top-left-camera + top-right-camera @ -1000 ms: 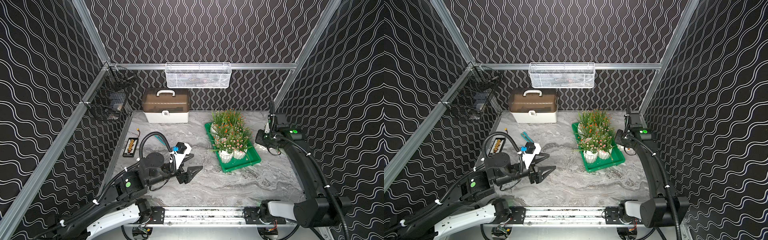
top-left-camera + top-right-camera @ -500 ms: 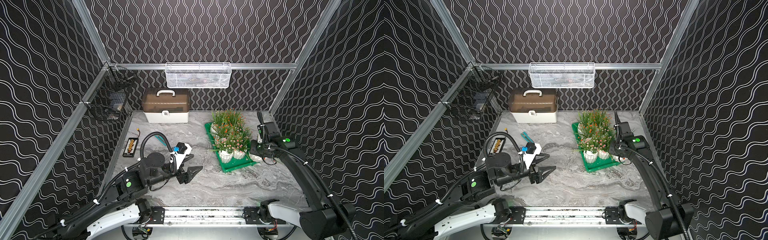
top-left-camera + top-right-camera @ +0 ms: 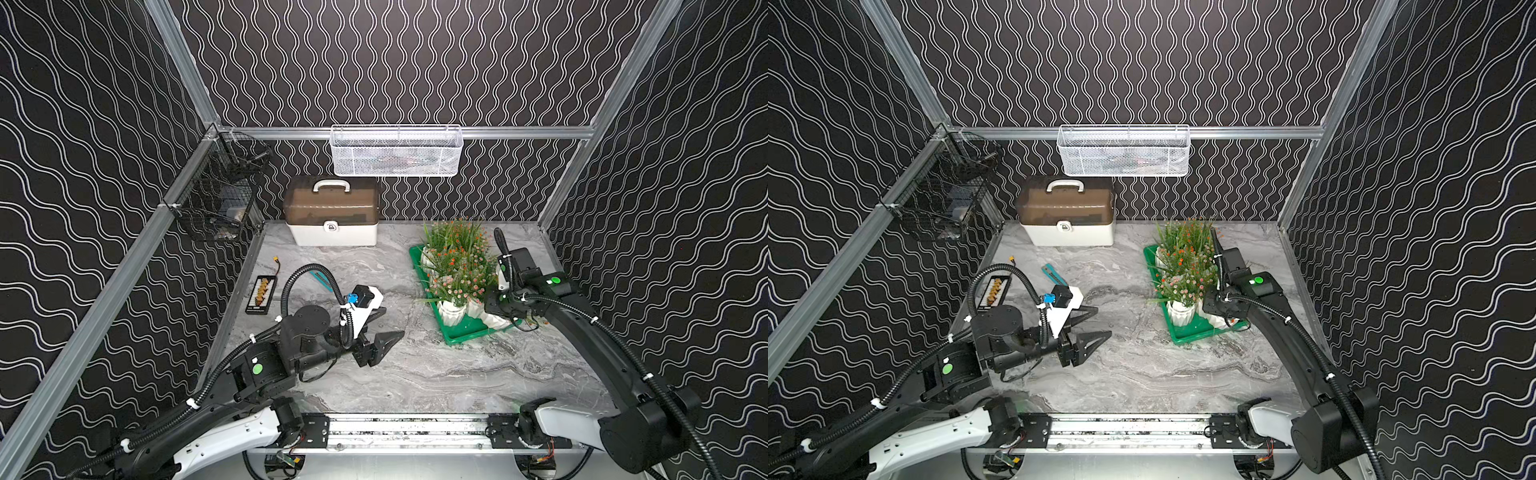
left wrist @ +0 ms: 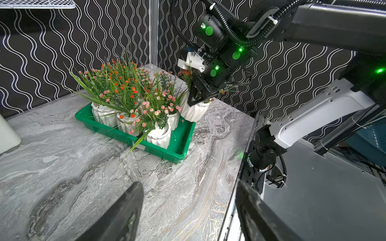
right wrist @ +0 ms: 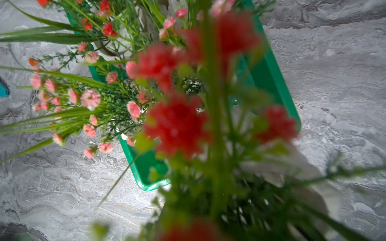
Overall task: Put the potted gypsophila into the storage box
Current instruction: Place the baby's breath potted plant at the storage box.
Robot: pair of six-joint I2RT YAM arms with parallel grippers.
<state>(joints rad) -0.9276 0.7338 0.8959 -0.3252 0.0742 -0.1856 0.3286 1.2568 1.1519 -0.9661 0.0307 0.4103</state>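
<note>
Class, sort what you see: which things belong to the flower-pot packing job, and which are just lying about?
Job: pots in the tray, tilted pot at the tray's corner, green tray.
Lying about: white case, white mesh basket, black wire basket, teal tool, black connector board.

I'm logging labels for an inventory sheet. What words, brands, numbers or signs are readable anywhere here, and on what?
No text can be read in any view.
white case: small round mark on its front latch, too small to read.
right arm: tiny sticker beside a green dot in the left wrist view, blurred.
black connector board: markings too small to read.
</note>
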